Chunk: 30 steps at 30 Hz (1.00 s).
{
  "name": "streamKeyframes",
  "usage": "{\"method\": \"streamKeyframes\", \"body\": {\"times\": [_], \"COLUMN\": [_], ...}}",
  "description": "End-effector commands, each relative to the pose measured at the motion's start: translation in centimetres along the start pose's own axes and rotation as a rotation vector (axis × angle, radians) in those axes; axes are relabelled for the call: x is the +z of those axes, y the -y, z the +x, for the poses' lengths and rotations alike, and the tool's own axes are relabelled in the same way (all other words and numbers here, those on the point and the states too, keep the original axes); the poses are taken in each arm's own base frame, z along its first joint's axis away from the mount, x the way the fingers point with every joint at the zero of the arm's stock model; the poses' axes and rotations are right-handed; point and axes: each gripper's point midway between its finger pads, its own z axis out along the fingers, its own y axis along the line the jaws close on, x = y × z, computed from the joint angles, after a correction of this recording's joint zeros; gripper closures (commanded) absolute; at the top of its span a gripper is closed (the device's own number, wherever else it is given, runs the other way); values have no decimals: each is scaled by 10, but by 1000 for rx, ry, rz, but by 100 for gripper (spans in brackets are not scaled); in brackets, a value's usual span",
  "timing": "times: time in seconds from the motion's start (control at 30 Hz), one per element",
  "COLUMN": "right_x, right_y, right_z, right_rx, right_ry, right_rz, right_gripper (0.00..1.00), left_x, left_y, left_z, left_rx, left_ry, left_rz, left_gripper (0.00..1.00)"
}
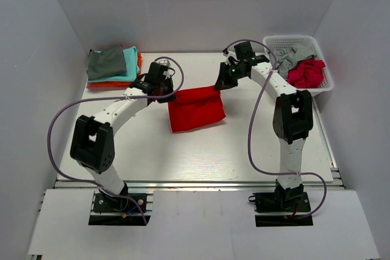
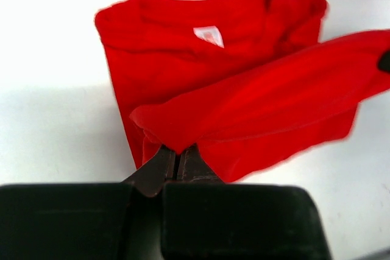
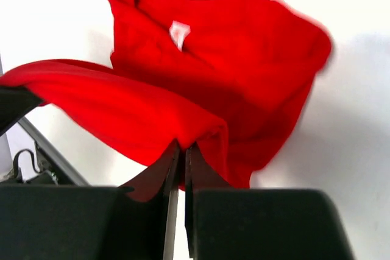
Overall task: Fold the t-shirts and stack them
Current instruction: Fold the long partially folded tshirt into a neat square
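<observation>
A bright red t-shirt [image 1: 196,109] lies on the white table [image 1: 195,150] in the middle, its far edge lifted. My left gripper [image 1: 170,94] is shut on the shirt's far left corner, and my right gripper [image 1: 218,85] is shut on its far right corner. In the left wrist view the gripper [image 2: 177,152] pinches a raised fold of the red t-shirt [image 2: 201,77] above the flat part with its white neck label. In the right wrist view the gripper [image 3: 184,149] pinches the same raised fold of the t-shirt [image 3: 244,71].
A stack of folded shirts [image 1: 113,66], grey on teal and orange, sits at the far left. A white basket [image 1: 323,80] at the far right holds a crimson shirt [image 1: 306,72] and a grey one [image 1: 295,56]. White walls enclose the table.
</observation>
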Motion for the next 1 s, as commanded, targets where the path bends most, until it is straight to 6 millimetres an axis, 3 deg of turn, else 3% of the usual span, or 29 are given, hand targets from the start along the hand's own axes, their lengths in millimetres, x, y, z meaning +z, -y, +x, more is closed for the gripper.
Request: {"method": "streamKeyframes", "body": {"times": [0.0,0.03,0.07,0.1,0.13,0.17,0.23,0.3,0.33,0.4,0.43,0.47,0.5,0.57,0.6,0.63,0.8,0.97], "right_x": [3,7,10,17,17,14,16,4,-17,-6,-25,-28,-23,-35,-26,-27,-10,31], "right_y": [0,-1,0,1,3,-4,0,-9,-26,-9,-20,-29,-24,-41,-38,-50,-68,-41], "right_z": [-52,-55,-63,-75,-80,-100,-104,-109,-118,-91,-92,-84,-60,-54,-34,-25,4,42], "right_rx": [-85,-75,-73,-97,-86,-128,-115,-163,-207,-183,-207,-214,-178,-192,-172,-190,-197,-55], "right_ry": [156,165,181,215,225,265,259,267,319,274,329,321,279,289,243,226,172,44], "right_rz": [-55,-72,-84,-107,-109,-123,-122,-124,-126,-87,-101,-140,-147,-204,-228,-263,-371,-387], "right_gripper": [91,85,83,77,38,10,10,10,10,10,10,10,10,10,10,10,10,10], "left_x": [7,12,25,26,28,28,21,15,8,7,7,8,10,18,21,26,58,84], "left_y": [-9,-11,-19,-15,-19,-24,-20,-23,-21,-18,-15,-6,-2,10,17,18,19,13], "left_z": [-40,-49,-49,-64,-74,-81,-101,-109,-111,-106,-103,-97,-93,-78,-74,-70,-46,-26], "left_rx": [-33,-42,-51,-42,-42,-51,-44,-28,-28,-7,6,34,52,95,104,115,117,121], "left_ry": [103,124,113,144,158,160,197,215,226,226,222,212,202,161,152,142,86,40], "left_rz": [-37,-36,-53,-55,-60,-80,-92,-93,-88,-51,-27,35,65,135,153,172,222,266], "left_gripper": [100,99,92,82,35,20,0,0,0,0,0,0,0,0,0,0,0,0]}}
